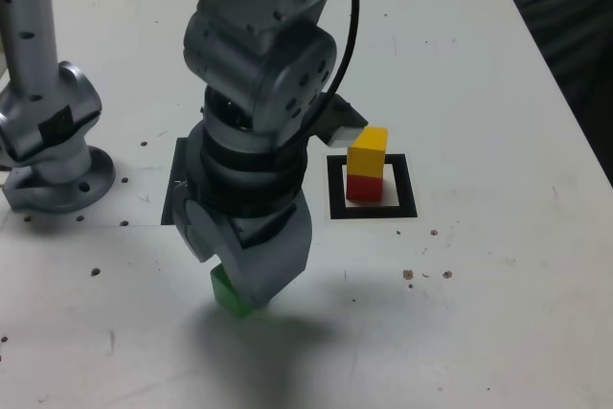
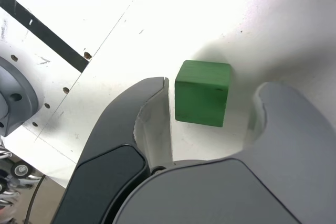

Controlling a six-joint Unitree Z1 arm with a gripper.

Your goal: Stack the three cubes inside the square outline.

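Cubes: two stacked, green one between the jaws

Table [image 1: 498,93], white and speckled, is bearing everything. Standing over its near part, the arm is pointing its gripper [image 2: 210,116] down at a slight tilt. The square outline [image 1: 373,210] is lying right of the arm in the exterior view, holding the red cube [image 1: 362,187] on its white centre with the yellow cube [image 1: 368,150] sitting squarely on top. The green cube [image 2: 202,93] is resting on the table well outside the outline, nearer the camera and to the exterior view's left, flat on one face, showing no long axis. The jaws are standing released on either side of it, gaps showing on both sides.
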